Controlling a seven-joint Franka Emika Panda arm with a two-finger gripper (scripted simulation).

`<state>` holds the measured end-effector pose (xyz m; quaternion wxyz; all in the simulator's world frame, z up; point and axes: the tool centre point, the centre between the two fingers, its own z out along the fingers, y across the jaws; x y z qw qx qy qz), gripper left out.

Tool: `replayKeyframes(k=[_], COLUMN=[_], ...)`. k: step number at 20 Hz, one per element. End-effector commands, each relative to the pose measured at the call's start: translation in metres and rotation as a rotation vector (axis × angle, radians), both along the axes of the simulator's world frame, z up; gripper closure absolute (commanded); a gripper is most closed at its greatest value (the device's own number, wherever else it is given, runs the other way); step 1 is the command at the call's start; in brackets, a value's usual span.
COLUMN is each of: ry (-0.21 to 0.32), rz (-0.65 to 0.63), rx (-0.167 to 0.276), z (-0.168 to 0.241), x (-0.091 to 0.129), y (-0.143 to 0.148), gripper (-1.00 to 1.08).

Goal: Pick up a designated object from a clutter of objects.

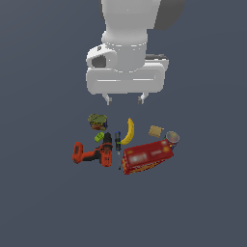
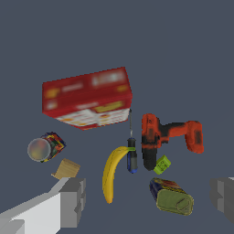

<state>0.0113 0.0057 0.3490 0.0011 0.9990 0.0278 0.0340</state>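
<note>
The banana (image 2: 111,173), judged light, firm and smooth-skinned, is best pinched across its slim middle; the gripper (image 1: 124,100) is held spread above it.

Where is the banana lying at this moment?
In the exterior view the banana lies in the middle of the clutter, just right of the dark screwdriver, above the red box and below the open gripper.
</note>
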Motion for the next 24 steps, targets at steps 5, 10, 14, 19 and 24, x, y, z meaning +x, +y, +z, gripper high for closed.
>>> replayKeyframes(k=[5, 10, 14, 19, 24], ry=[-0.003, -0.01, -0.01, -0.009, -0.003], rz=[-0.002, -0.008, -0.009, -0.017, -0.047], rx=[0.009, 0.032, 0.033, 0.032, 0.032], z=[0.002, 0.007, 0.007, 0.001, -0.019], x=[0.001, 0.003, 0.003, 0.003, 0.002], y=[0.001, 0.003, 0.003, 0.003, 0.004], gripper=[-0.92, -0.92, -0.92, -0.92, -0.92])
